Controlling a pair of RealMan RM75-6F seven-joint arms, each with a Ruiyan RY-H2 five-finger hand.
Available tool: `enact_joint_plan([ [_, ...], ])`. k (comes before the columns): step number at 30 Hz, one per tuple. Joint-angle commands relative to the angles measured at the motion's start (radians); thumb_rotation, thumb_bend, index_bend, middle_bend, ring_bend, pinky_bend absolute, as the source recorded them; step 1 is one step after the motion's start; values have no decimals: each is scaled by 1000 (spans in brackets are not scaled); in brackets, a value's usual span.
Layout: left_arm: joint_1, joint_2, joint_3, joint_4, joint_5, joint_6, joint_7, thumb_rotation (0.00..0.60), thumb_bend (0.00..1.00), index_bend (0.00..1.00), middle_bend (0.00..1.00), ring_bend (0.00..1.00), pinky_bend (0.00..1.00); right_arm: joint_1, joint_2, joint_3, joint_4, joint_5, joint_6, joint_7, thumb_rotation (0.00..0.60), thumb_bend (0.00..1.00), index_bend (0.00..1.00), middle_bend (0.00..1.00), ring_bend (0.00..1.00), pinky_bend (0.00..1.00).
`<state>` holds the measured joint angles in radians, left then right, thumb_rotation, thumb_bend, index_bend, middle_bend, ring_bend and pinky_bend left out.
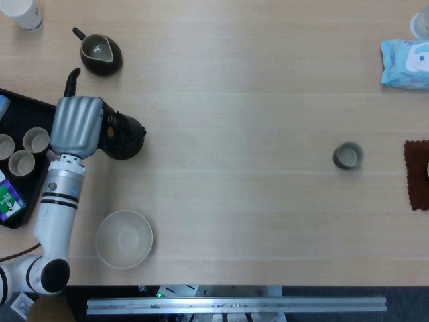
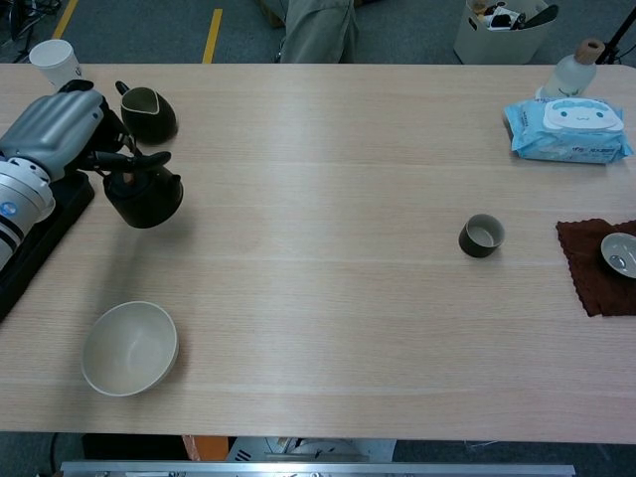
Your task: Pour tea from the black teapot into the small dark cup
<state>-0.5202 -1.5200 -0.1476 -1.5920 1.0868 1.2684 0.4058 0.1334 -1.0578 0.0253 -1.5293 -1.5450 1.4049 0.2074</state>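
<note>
Nearest the robot, one pale ceramic bowl sits on the wooden table. Beyond it the left hand grips one round black teapot by its handle, at the table's left end and seemingly lifted clear. I judge the pot rigid, glossy, weighty if filled; the handle is the sound hold. One small dark cup stands well apart to the right, light and easily tipped. One dark pitcher lies farther back. The right hand is out of sight.
</note>
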Motion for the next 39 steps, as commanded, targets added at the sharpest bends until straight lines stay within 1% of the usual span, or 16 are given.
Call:
enact_joint_plan([
  [1, 6, -13, -9, 17, 11, 18, 1, 296, 109, 1000, 978, 822, 15, 0, 0, 0, 0, 0, 1, -1, 600, 66, 337, 325, 249, 284],
  [6, 12, -25, -19, 41, 19, 33, 1, 356, 109, 1000, 987, 831, 15, 0, 0, 0, -1, -1, 1, -1, 600, 67, 337, 325, 250, 284],
  [8, 15, -30, -22, 48, 21, 37, -1, 367, 109, 1000, 989, 834, 15, 0, 0, 0, -2, -1, 0, -2, 600, 67, 337, 325, 249, 283],
  [13, 22, -34, -30, 61, 20, 38, -7, 363, 134, 1000, 997, 842, 15, 1, -1, -1, -3, -2, -2, -5, 600, 67, 337, 325, 249, 283],
  [17, 27, -38, -41, 70, 20, 42, -22, 305, 179, 1000, 1000, 846, 18, 1, -1, 0, -6, -3, -2, -9, 600, 66, 337, 325, 249, 283],
  [21, 33, -50, -51, 89, 27, 55, -38, 300, 192, 1000, 1000, 854, 40, 1, 0, -1, -10, -3, -3, -11, 600, 66, 337, 325, 249, 269],
  [24, 37, -59, -60, 101, 29, 64, -48, 305, 204, 1000, 1000, 864, 60, 0, 1, -1, -12, -4, -2, -12, 600, 67, 337, 325, 249, 266],
  [27, 40, -66, -68, 110, 31, 70, -58, 330, 225, 1000, 1000, 872, 75, -1, 2, -2, -13, -3, -1, -13, 600, 66, 337, 325, 249, 266],
  [28, 41, -67, -68, 114, 33, 70, -59, 338, 233, 1000, 1000, 873, 75, -1, 2, -2, -13, -3, -1, -13, 600, 66, 337, 325, 249, 266],
  [33, 45, -68, -71, 121, 38, 70, -64, 340, 263, 1000, 1000, 874, 78, -2, 2, -2, -13, -2, -1, -13, 600, 66, 337, 326, 249, 266],
  [37, 49, -69, -71, 127, 50, 70, -72, 354, 301, 1000, 1000, 876, 86, -1, 1, -3, -13, -3, -4, -14, 600, 67, 337, 325, 249, 266],
  [39, 50, -68, -68, 128, 60, 72, -75, 370, 312, 1000, 1000, 877, 86, 0, 2, -3, -13, -3, -4, -15, 600, 66, 337, 325, 249, 266],
])
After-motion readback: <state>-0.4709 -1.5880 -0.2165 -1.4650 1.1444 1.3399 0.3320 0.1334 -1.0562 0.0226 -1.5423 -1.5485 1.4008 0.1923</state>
